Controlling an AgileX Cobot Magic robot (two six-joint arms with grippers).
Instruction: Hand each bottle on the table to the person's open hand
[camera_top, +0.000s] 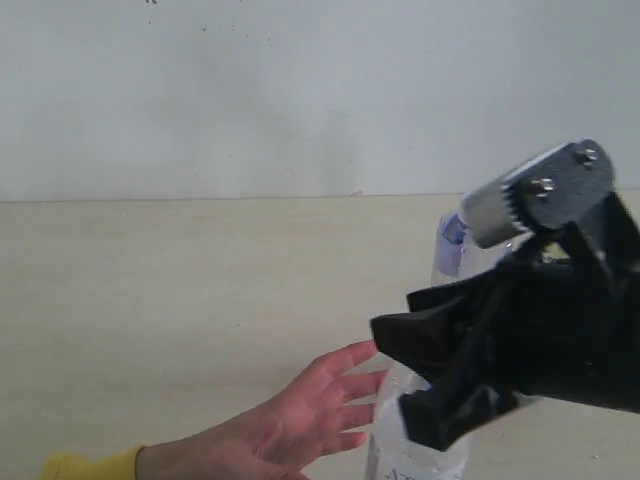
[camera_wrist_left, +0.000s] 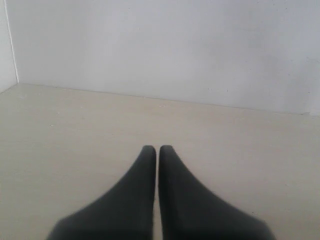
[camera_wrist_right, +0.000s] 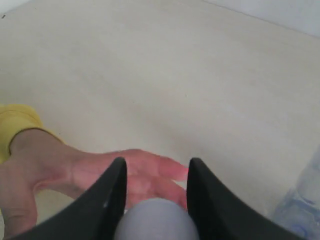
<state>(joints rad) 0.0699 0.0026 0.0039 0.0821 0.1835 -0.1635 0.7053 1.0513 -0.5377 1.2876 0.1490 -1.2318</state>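
Observation:
My right gripper (camera_top: 392, 372) is shut on the clear water bottle (camera_top: 395, 450), whose letters "AT" show at the lower edge. In the right wrist view the gripper (camera_wrist_right: 157, 165) has the bottle's pale grey rounded top (camera_wrist_right: 156, 222) squeezed between its fingers. The person's open hand (camera_top: 300, 415) lies palm up just beyond the fingertips, with a yellow cuff (camera_top: 90, 465). The hand (camera_wrist_right: 75, 170) is close to the bottle; I cannot tell whether they touch. The bluish-purple bottle (camera_top: 452, 245) stands behind the gripper and also shows as a clear bluish bottle (camera_wrist_right: 302, 200). The milk-tea bottle is mostly hidden behind the right gripper. My left gripper (camera_wrist_left: 158, 148) is shut and empty over the table (camera_wrist_left: 60, 130).
The beige table (camera_top: 150, 300) runs back to a white wall (camera_top: 300, 90). The right arm's black body and silver motor (camera_top: 540, 200) fill the right side of the exterior view and hide what lies behind them.

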